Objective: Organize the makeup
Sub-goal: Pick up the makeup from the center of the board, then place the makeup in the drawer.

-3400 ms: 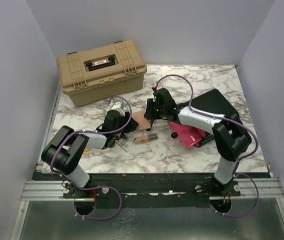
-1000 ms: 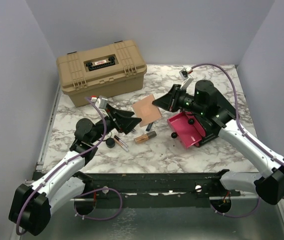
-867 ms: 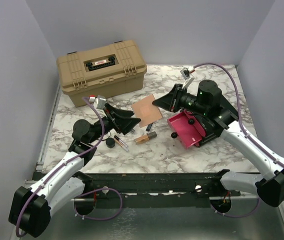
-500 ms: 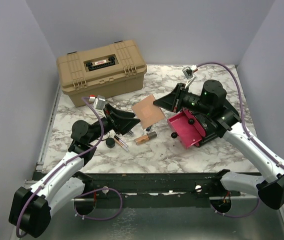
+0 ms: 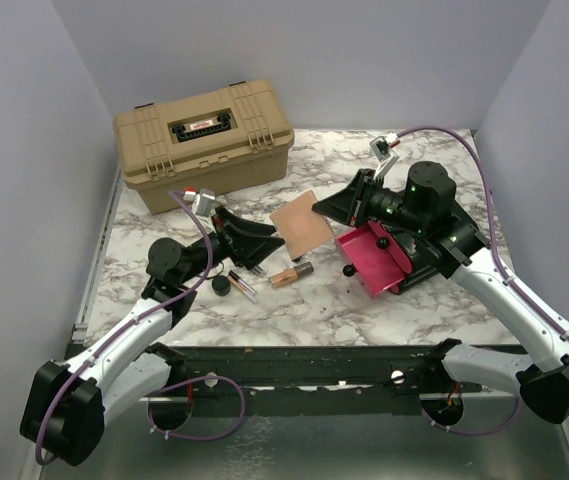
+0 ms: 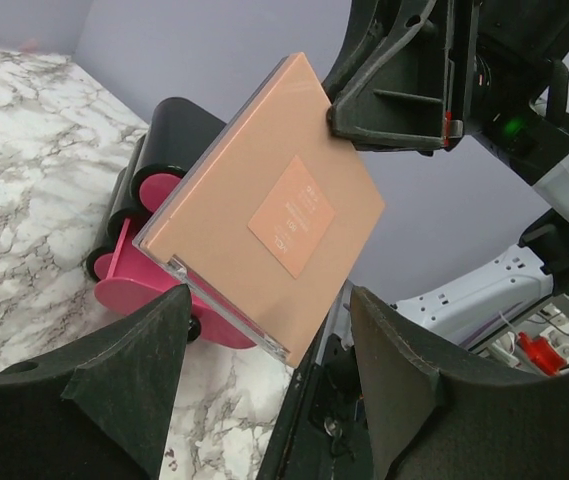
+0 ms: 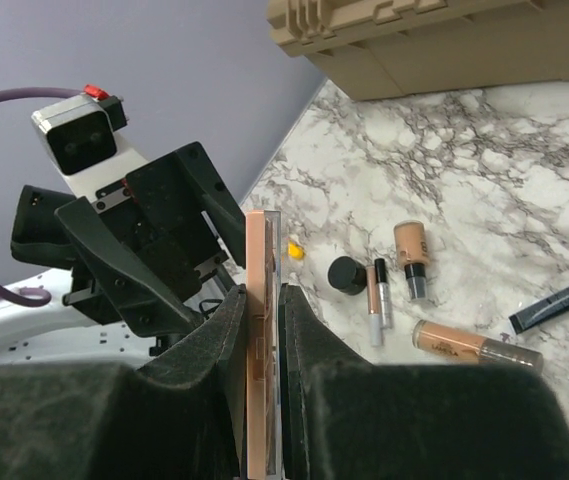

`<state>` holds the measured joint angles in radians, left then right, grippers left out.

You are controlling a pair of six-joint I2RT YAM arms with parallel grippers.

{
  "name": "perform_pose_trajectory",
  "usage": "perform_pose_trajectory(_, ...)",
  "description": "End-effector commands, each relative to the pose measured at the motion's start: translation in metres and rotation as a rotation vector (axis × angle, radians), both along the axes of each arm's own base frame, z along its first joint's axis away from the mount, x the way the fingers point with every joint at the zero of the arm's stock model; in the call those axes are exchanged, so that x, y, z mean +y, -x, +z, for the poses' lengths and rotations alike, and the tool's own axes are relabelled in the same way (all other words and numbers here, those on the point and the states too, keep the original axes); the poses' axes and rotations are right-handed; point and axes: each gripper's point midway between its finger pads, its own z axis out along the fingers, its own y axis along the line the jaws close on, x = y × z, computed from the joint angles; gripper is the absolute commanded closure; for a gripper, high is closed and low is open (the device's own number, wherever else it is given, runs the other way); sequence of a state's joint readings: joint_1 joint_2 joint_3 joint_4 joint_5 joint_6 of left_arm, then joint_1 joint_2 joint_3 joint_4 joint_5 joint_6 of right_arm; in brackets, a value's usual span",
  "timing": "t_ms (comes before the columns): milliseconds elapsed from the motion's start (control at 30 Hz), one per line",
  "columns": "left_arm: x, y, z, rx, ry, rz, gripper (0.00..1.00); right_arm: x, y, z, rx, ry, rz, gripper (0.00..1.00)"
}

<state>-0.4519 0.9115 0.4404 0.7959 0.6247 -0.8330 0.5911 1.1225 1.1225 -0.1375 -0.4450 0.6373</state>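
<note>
The right claw (image 7: 261, 310) pinches the square compact (image 6: 264, 210) by its top edge and holds it tilted in the air above the desk (image 5: 294, 310). The left claw (image 6: 269, 300) stands spread around the lower corner, apparently not touching. This looks like a hand-over. The left claw should close squarely on the compact's flat faces, low down and away from the other fingers, and the right should let go only once that grip is firm. By count there is one compact, aloft. On the desk lie two copper lipstick tubes (image 7: 411, 255), two slim tubes, one black tube (image 7: 562, 301), one black round jar (image 7: 345, 274), one pulled-out pink drawer (image 5: 369, 262) and one tan case (image 5: 204, 140).
</note>
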Motion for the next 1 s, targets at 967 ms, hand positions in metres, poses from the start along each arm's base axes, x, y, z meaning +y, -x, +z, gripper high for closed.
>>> perform_pose_trajectory(967, -0.001, 0.006, 0.013, -0.021, 0.084, -0.035, 0.28, 0.005, 0.015, 0.023, -0.035, -0.103, 0.052, 0.85)
